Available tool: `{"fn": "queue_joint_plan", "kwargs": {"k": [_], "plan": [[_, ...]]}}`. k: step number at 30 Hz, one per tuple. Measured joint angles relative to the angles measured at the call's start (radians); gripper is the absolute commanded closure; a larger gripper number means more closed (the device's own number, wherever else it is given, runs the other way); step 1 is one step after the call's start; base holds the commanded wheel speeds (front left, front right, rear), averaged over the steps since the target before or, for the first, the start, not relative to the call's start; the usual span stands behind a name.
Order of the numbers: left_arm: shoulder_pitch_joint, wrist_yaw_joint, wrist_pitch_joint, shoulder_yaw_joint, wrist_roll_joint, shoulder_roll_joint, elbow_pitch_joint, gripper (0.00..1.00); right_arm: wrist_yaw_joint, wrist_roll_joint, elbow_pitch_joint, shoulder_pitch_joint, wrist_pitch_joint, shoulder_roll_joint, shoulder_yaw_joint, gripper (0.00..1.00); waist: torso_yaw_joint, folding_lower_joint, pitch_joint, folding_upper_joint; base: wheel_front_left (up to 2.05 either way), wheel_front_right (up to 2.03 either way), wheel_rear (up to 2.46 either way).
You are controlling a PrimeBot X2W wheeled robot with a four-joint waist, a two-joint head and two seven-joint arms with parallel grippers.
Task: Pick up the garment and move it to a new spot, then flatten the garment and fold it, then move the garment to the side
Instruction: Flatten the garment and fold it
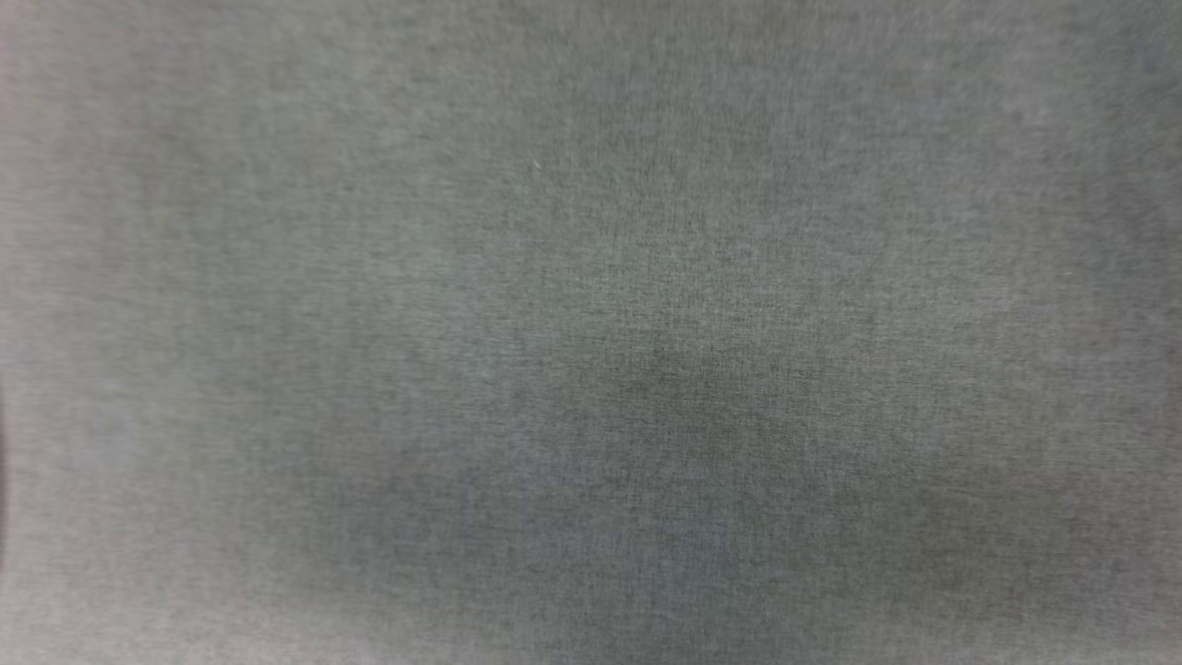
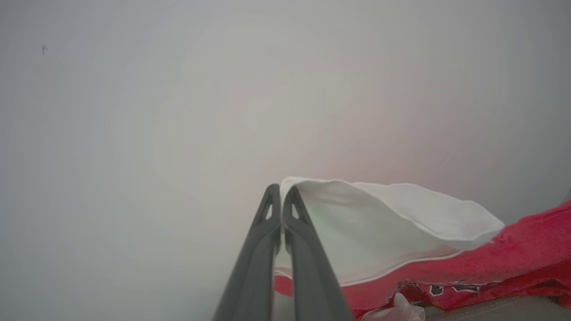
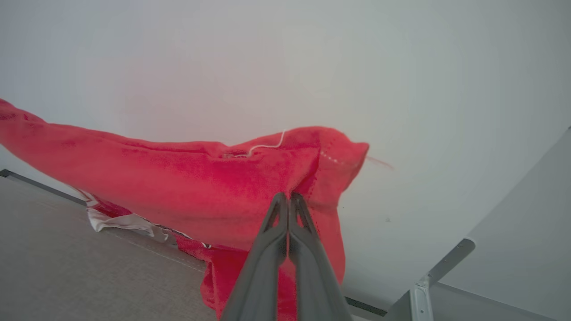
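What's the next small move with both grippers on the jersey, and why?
Probably carry the jersey, held stretched, out over the grey surface and lower it flat. The left gripper pinches the white sleeve and the right gripper pinches the red cloth, so the jersey hangs between them, its lower part crumpled by the surface, not yet spread.

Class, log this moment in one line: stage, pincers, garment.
stage: garment held up | left pincer: shut on white sleeve | right pincer: shut on red edge
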Motion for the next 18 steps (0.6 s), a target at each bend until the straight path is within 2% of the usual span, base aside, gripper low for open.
{"fn": "queue_joint_plan", "kwargs": {"k": [5, 10, 14, 18], "plan": [[0.128, -0.002, 0.009, -0.084, -0.032, 0.016, -0.051, 1.0, 0.0, 0.074, -0.075, 0.126, 0.046, -0.037, 0.059, 1.0, 0.009, 0.0, -0.086, 0.0, 0.0, 0.0, 0.0], [0.281, -0.002, 0.034, -0.164, -0.097, 0.079, -0.151, 1.0, 0.0, 0.185, -0.217, 0.28, 0.099, -0.098, 0.135, 1.0, 0.016, 0.0, -0.181, 0.0, 0.0, 0.0, 0.0], [0.429, -0.002, 0.043, -0.223, -0.15, 0.147, -0.28, 1.0, 0.0, 0.28, -0.358, 0.411, 0.133, -0.182, 0.184, 1.0, 0.02, 0.0, -0.256, 0.0, 0.0, 0.0, 0.0], [0.605, -0.002, 0.067, -0.242, -0.219, 0.214, -0.427, 1.0, 0.0, 0.352, -0.49, 0.549, 0.153, -0.28, 0.217, 1.0, 0.023, 0.0, -0.324, 0.0, 0.0, 0.0, 0.0]]}}
